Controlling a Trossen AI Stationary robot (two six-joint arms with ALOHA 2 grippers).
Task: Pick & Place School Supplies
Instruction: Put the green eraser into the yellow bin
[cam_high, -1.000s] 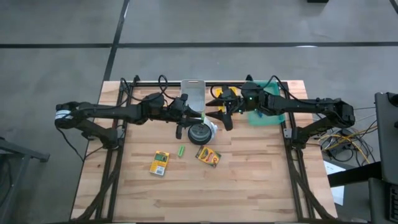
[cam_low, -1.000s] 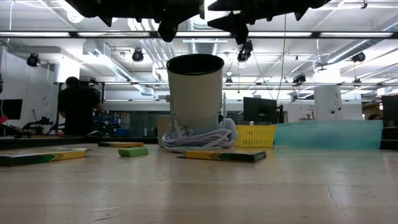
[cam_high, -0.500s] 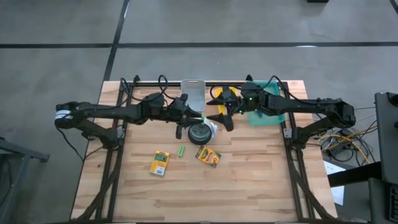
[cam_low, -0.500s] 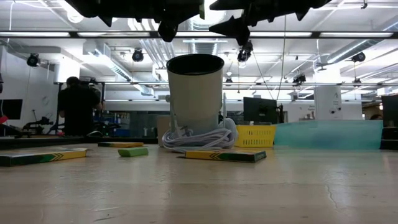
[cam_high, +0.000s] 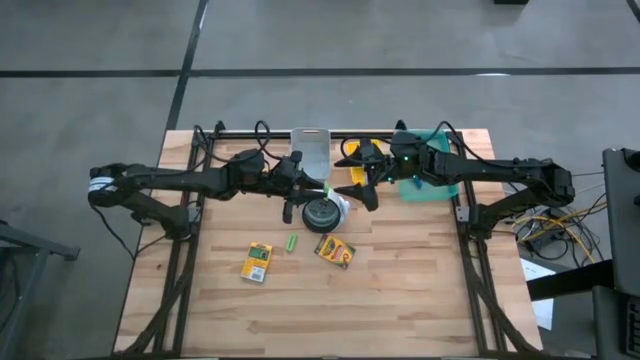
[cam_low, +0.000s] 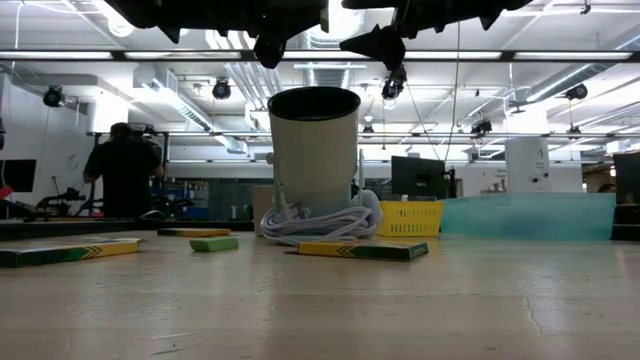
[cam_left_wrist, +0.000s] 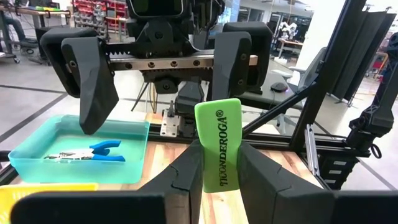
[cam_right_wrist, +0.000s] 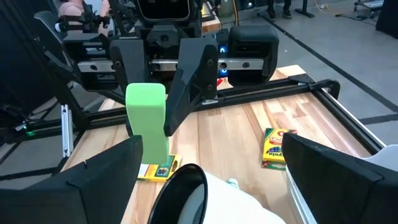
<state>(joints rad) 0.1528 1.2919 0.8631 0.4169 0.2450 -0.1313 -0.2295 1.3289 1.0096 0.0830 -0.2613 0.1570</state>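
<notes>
My left gripper (cam_high: 312, 190) (cam_left_wrist: 217, 163) hangs above the far rim of the white cup (cam_high: 320, 213) (cam_low: 314, 150), shut on a light-green eraser-like piece (cam_left_wrist: 217, 143) (cam_right_wrist: 147, 118). My right gripper (cam_high: 358, 176) (cam_left_wrist: 165, 81) faces it from the right, open wide and empty. Two crayon boxes (cam_high: 257, 262) (cam_high: 334, 250) and another green piece (cam_high: 291, 242) lie flat on the table near the cup. A blue-handled tool (cam_left_wrist: 93, 149) lies in the teal tray (cam_high: 432, 180). My left gripper pinches the green piece between its two fingers, which press on its long narrow edges (cam_left_wrist: 204, 168), the printed face showing between them. The fingers come roughly level from the table's left. The piece is lifted clear, one end (cam_left_wrist: 217, 109) sticking out past the fingertips.
A coiled white cable (cam_low: 320, 222) lies around the cup's foot. A yellow basket (cam_low: 410, 218) and a clear container (cam_high: 311, 150) stand near the far edge. A person (cam_low: 125, 170) stands in the room behind. The table's near half holds only the boxes and the green piece.
My right gripper has opened wider, staying almost in place. My left gripper and the green piece have kept still.
</notes>
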